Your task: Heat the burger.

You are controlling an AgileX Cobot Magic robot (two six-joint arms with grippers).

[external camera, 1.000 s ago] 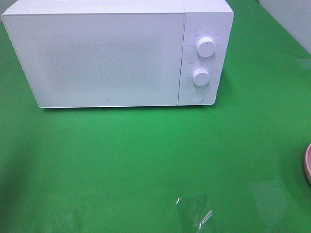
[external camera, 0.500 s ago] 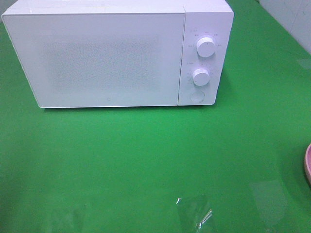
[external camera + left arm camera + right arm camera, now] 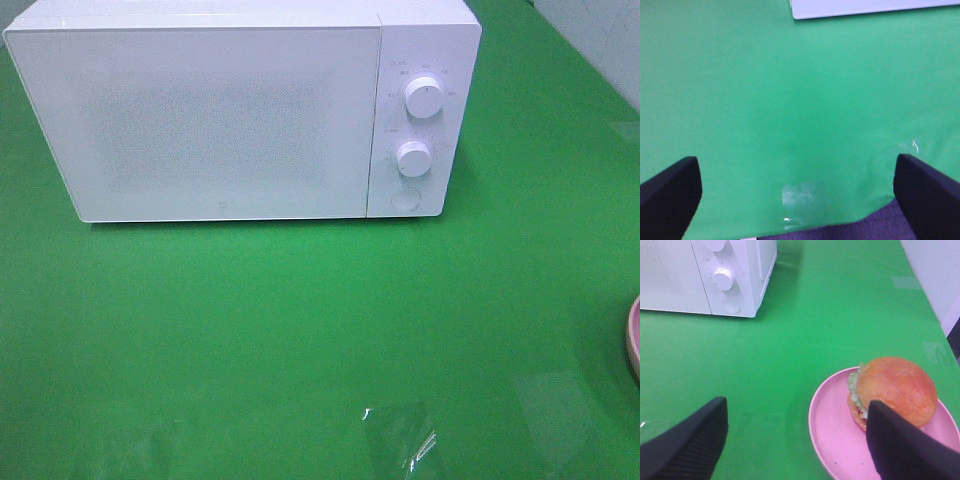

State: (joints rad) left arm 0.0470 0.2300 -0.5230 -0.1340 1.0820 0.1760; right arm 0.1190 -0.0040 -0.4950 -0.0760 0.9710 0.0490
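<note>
Nothing differs from the earlier frames: the overhead view matches them, with the microwave [image 3: 240, 110] in the same spot and its door shut.

Counted: 1 microwave, 2 knobs, 1 round button, 1 plate, 1 burger, 2 grippers.

The microwave stands at the far edge of the green table [image 3: 300, 330], toward its left. Its 2 knobs, upper [image 3: 424, 98] and lower [image 3: 413, 158], sit one above the other on the panel right of the door, with the button [image 3: 404, 198] below them.

The burger [image 3: 892, 392] rests on the pink plate [image 3: 832, 432] at the table's right edge, well apart from the microwave (overhead, only a sliver of plate rim shows, and no burger).

The left gripper [image 3: 797, 197] has its jaws spread wide over bare green cloth near the front edge, with nothing between them. The right gripper [image 3: 795, 440] is also spread wide and holds nothing; 1 of its fingers [image 3: 905, 450] overlaps the burger in its wrist view, though I cannot tell whether it touches.
</note>
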